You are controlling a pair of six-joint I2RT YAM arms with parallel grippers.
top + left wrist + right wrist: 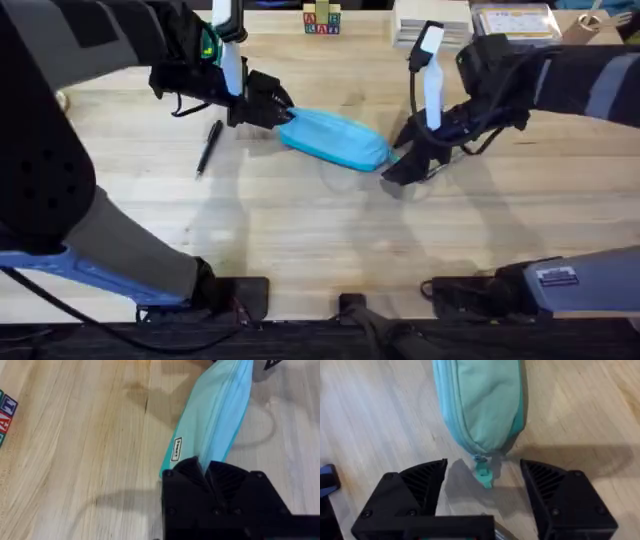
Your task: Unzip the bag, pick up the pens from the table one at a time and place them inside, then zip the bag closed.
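On the wooden counter [320, 240] one pen [208, 147] lay alone, just off to the outer side of the left hand [272, 108], near it but not touching. The left hand was clenched on one end of the bag [335, 139], and the left wrist view showed blue cloth pinched between its black fingers [192, 471]. The bag stretched away from that hand toward the right hand [398, 166], its left end held up off the counter. The right hand was released, its two fingers [417, 487] spread wide, with the small teal pull tab [483, 476] sitting right between them and touching neither. The zipper looked shut all the way to that end. The risk here was the tab. It was tiny and floppy, so the right hand could close a bit off and miss it, or pinch the bag cloth too, and then the zipper would jam. If the left hand held only a thin bit of cloth, a hard tug could pull the bag free and drag it along. The sliding bag might also bump the pen and roll it away.
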